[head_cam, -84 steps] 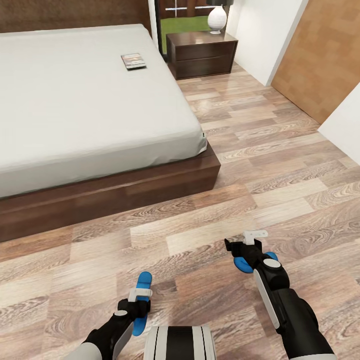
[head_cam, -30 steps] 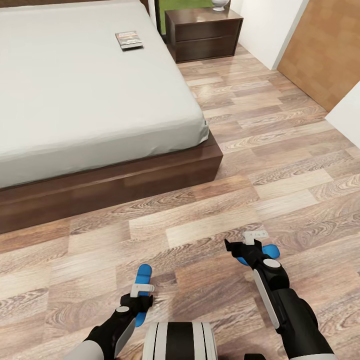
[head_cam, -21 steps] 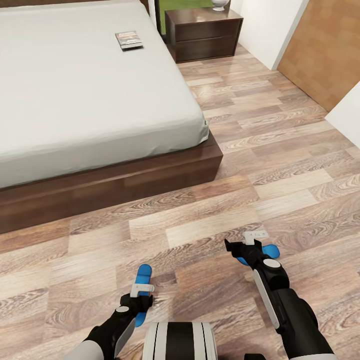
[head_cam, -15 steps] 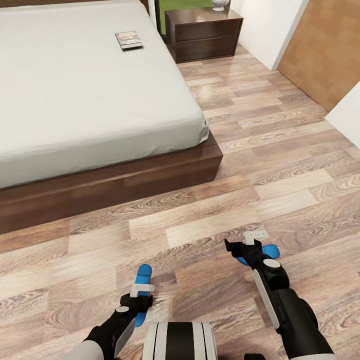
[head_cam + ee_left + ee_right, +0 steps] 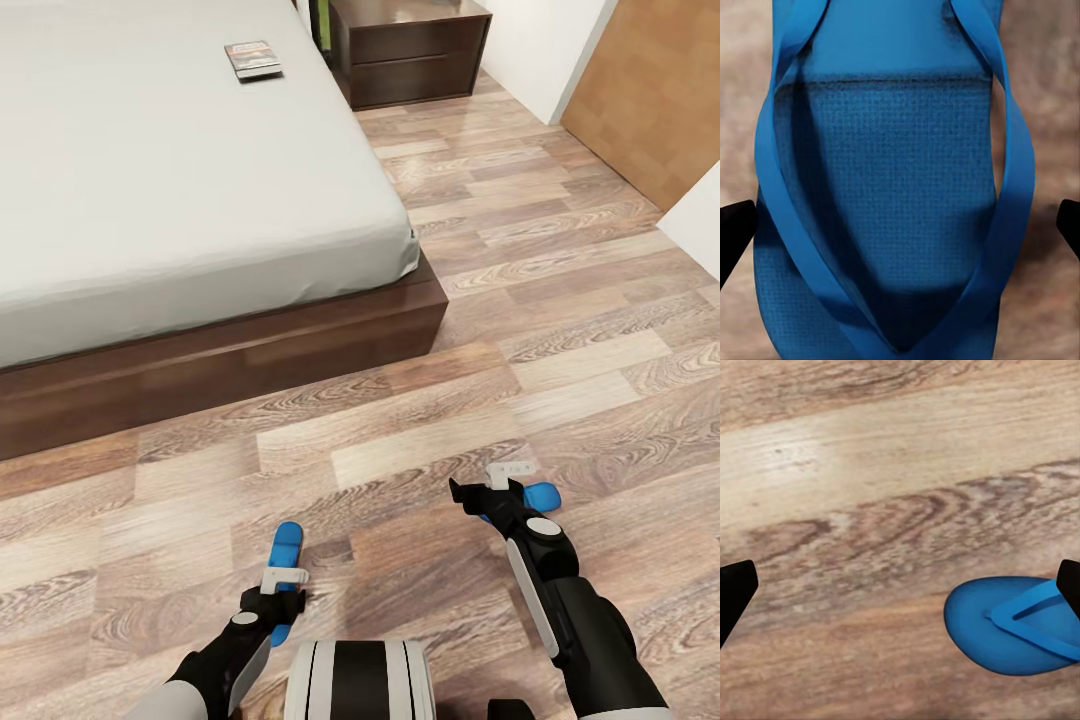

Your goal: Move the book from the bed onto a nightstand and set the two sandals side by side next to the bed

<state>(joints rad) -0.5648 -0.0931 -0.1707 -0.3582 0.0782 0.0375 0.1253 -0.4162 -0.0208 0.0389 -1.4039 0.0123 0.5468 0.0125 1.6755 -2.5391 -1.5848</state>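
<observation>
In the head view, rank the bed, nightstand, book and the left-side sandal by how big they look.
1. bed
2. nightstand, partly cut off
3./4. left-side sandal and book: look alike; the sandal is nearer and partly hidden, so unsure.

Bedroom in home — large low bed with pale mattress at left, dark wooden nightstand far beside it, wood-plank floor, white walls, light wooden door far right.

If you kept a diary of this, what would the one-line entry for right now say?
left gripper: open over left sandal | right gripper: open, right sandal beside it | sandals apart on floor | book: on bed
</observation>
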